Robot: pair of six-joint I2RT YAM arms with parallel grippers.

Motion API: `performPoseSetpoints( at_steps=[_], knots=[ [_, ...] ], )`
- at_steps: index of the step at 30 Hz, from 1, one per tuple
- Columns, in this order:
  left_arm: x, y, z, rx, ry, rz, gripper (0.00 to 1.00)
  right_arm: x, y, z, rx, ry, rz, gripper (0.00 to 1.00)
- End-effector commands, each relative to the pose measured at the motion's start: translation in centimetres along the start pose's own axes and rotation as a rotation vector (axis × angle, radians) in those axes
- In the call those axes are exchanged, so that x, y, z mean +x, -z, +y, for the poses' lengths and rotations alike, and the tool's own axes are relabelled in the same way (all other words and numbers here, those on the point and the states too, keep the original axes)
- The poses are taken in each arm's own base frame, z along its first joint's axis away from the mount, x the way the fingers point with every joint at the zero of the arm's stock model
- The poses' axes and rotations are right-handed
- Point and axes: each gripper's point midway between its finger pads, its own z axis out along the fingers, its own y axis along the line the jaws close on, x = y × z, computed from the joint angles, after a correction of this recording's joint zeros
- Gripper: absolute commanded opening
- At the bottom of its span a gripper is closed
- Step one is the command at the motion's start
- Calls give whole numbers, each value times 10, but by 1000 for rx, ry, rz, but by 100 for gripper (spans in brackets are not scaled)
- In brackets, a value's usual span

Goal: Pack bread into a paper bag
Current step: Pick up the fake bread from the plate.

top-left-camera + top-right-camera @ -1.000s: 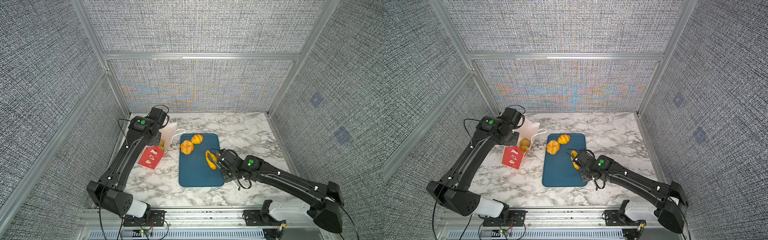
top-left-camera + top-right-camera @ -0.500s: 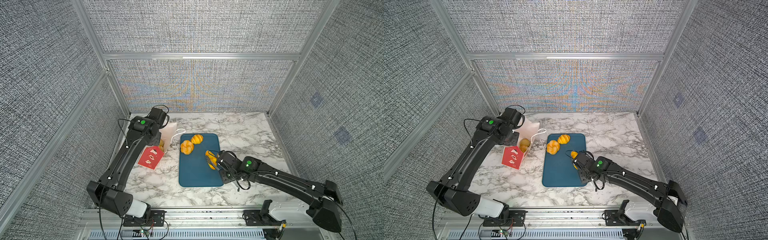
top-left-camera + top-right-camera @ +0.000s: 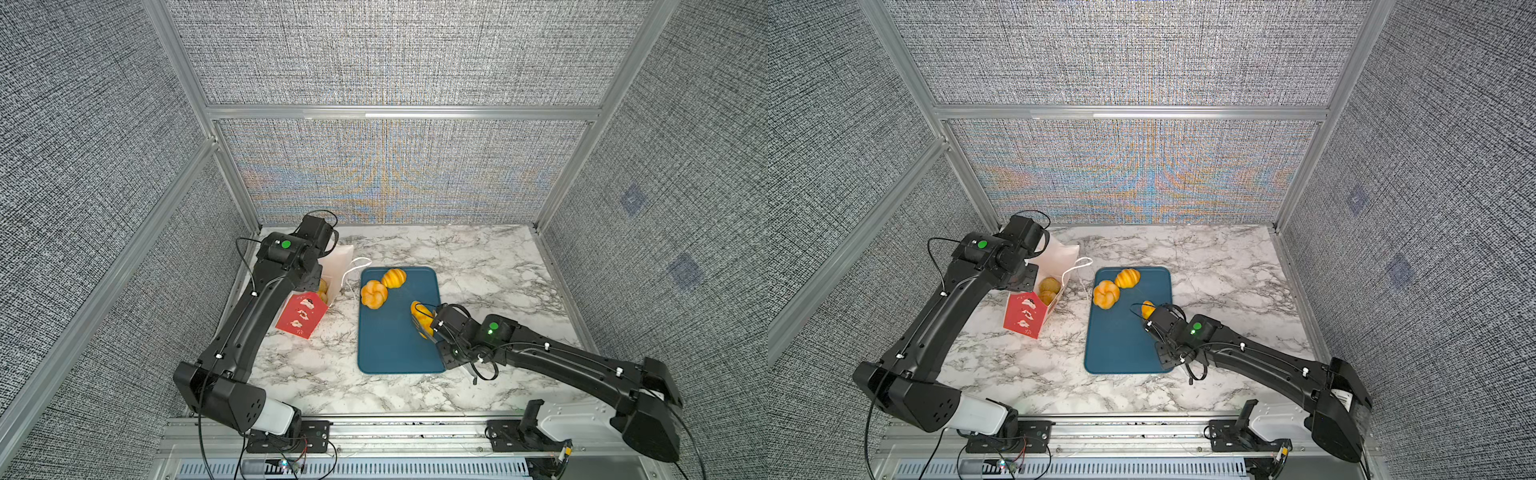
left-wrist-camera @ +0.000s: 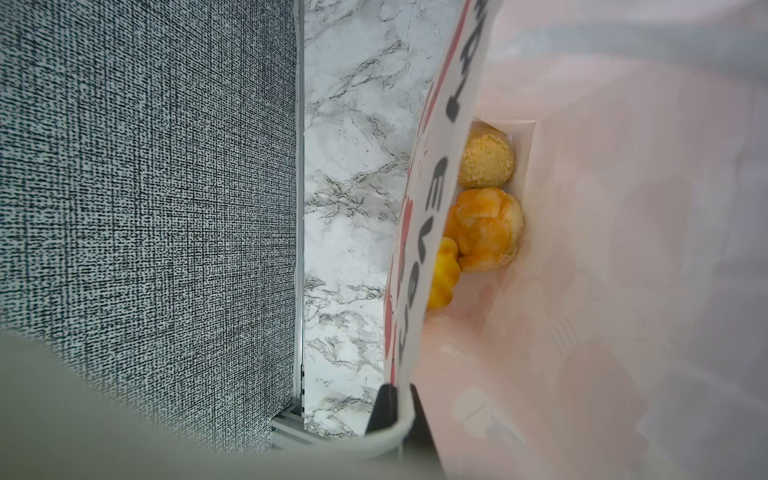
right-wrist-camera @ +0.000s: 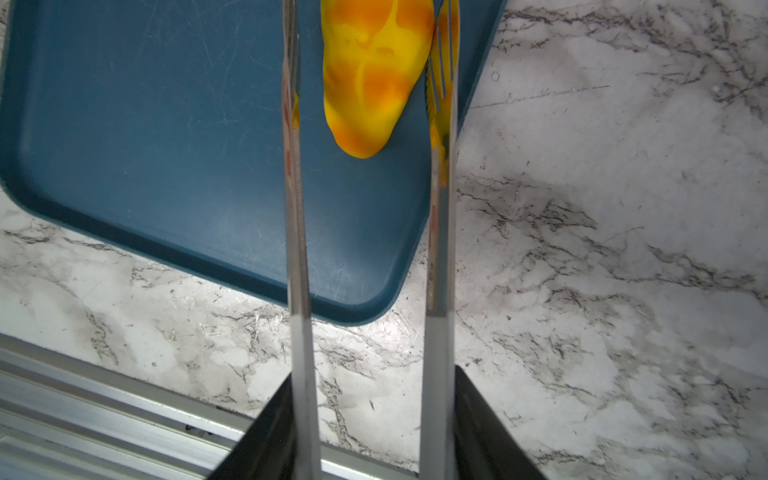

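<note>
The left gripper point(image 4: 390, 409) stayed clamped on the bag point(image 3: 1034, 309) rim. The right gripper's point(image 5: 370, 62) tongs were open around a croissant point(image 5: 374, 75) at the tray's point(image 3: 386, 345) three o'clock edge.

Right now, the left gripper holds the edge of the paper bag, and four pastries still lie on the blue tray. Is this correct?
Not quite. Only three pastries are at the blue tray in both top views: a croissant, a knot roll and a pastry between the tongs of the right gripper. The left gripper does hold the paper bag.
</note>
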Motion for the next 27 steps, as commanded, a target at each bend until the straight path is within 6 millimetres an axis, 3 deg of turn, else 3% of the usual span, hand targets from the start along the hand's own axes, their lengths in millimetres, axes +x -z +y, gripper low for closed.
performPoseSetpoints(
  at_steps=[1, 27],
  knots=[
    [-3, 2, 3, -13, 14, -21, 2, -4, 0, 3, -11, 8, -13, 54],
    [-2, 5, 7, -20, 18, -28, 2, 4, -17, 10, -15, 9, 55, 52]
  ],
)
